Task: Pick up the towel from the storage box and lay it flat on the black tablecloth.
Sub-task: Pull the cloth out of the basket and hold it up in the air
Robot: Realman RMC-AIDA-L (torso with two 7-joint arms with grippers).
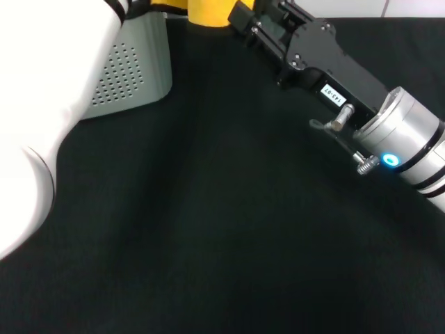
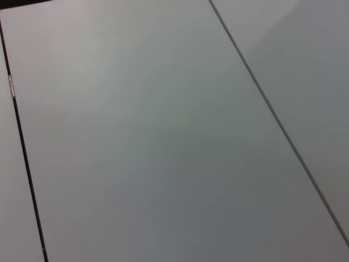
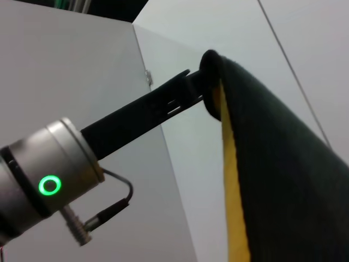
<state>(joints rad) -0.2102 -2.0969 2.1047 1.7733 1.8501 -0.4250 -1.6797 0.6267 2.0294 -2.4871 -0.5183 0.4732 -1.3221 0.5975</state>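
The towel [image 1: 208, 10] shows as an orange-yellow patch at the top edge of the head view, above the black tablecloth [image 1: 208, 229]. In the right wrist view the towel [image 3: 232, 180] hangs down, a dark face with a yellow strip along one edge. My left gripper [image 3: 203, 82] is shut on its top corner and holds it up in the air. My right gripper [image 1: 240, 14] reaches toward the towel from the right, its tips right beside the cloth. The light grey storage box [image 1: 135, 69] stands at the back left, partly hidden by my white left arm [image 1: 42, 104].
The black tablecloth covers the whole table in front of the box. The left wrist view shows only pale wall panels [image 2: 163, 142] with thin dark seams. My left arm blocks the left side of the head view.
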